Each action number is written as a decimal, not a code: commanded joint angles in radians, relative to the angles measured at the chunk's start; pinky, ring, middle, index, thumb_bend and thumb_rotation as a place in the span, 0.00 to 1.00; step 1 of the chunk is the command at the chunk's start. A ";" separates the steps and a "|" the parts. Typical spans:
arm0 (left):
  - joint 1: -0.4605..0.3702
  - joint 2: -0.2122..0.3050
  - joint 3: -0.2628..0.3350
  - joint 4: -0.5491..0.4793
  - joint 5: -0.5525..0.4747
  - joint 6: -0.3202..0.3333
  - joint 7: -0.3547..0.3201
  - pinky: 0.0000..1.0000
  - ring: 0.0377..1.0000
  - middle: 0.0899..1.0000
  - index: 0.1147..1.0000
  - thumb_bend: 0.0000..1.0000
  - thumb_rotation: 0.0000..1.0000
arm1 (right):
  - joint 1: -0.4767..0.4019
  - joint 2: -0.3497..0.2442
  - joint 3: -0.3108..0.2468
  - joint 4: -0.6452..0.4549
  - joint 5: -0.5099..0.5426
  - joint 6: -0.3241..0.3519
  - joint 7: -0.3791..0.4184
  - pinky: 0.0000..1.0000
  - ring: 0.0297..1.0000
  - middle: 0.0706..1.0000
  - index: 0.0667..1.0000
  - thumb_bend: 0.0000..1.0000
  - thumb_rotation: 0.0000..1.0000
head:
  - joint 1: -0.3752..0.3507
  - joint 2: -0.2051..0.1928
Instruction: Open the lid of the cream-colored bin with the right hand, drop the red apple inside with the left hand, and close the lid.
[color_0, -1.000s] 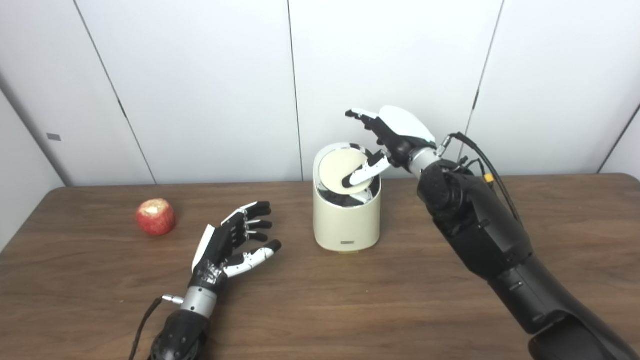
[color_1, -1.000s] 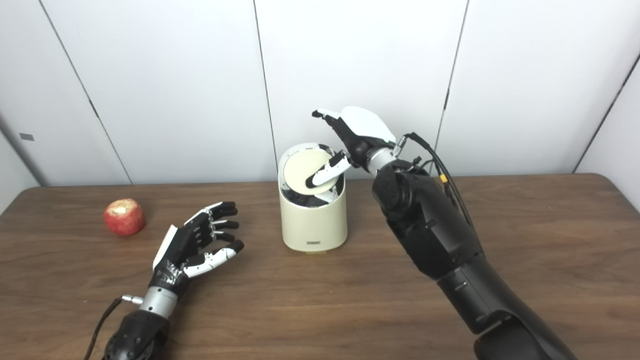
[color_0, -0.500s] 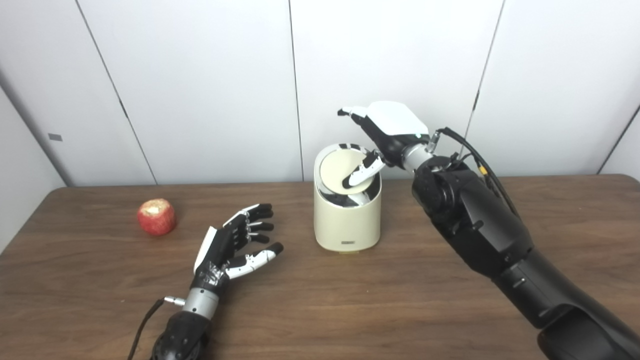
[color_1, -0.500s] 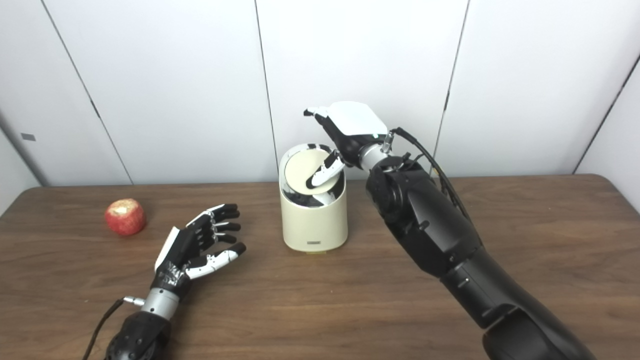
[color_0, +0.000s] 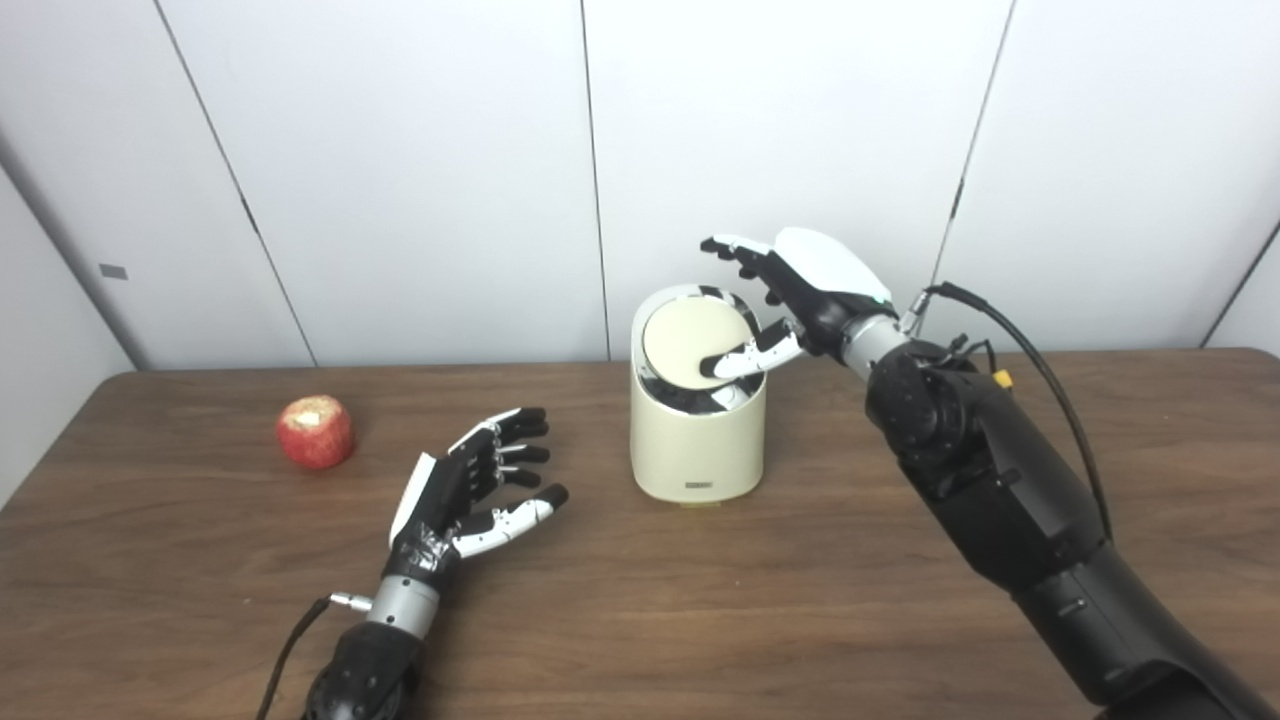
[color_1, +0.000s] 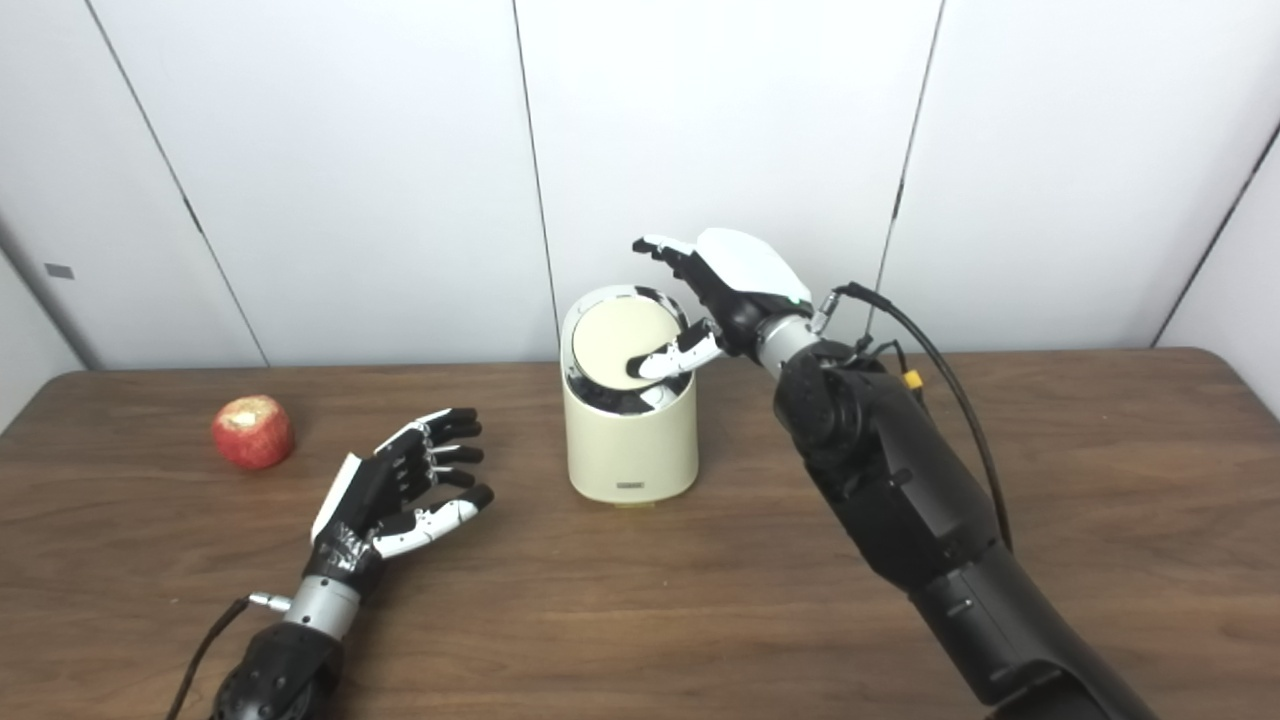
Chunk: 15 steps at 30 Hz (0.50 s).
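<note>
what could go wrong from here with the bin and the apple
The right hand has only its thumb on the tilted lid of the cream bin; it may slip off, so the lid may stay shut. Pressing off-centre on the tall bin could shove or tip it. The red apple lies untouched, left of the open left hand; being round, it could roll when reached.

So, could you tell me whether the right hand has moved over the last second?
Yes: the right hand has shifted rightward and slightly lower relative to the bin.
</note>
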 joint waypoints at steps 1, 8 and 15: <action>0.088 -0.026 -0.013 0.073 -0.008 -0.004 0.002 0.65 0.72 0.78 0.79 0.61 0.08 | -0.029 -0.016 -0.048 -0.055 0.017 0.021 -0.002 0.71 0.85 0.90 0.89 0.86 0.23 | -0.001 0.000; 0.081 -0.026 -0.015 0.083 -0.002 -0.013 0.005 0.65 0.71 0.78 0.79 0.62 0.09 | 0.032 -0.011 -0.164 -0.120 0.115 0.010 -0.028 0.66 0.81 0.88 0.88 0.80 0.28 | -0.005 -0.003; 0.083 -0.028 -0.013 0.073 -0.009 0.000 0.002 0.63 0.72 0.78 0.79 0.62 0.08 | 0.146 -0.006 -0.240 -0.178 0.211 -0.068 -0.081 0.79 0.82 0.84 0.87 0.77 0.26 | -0.004 -0.003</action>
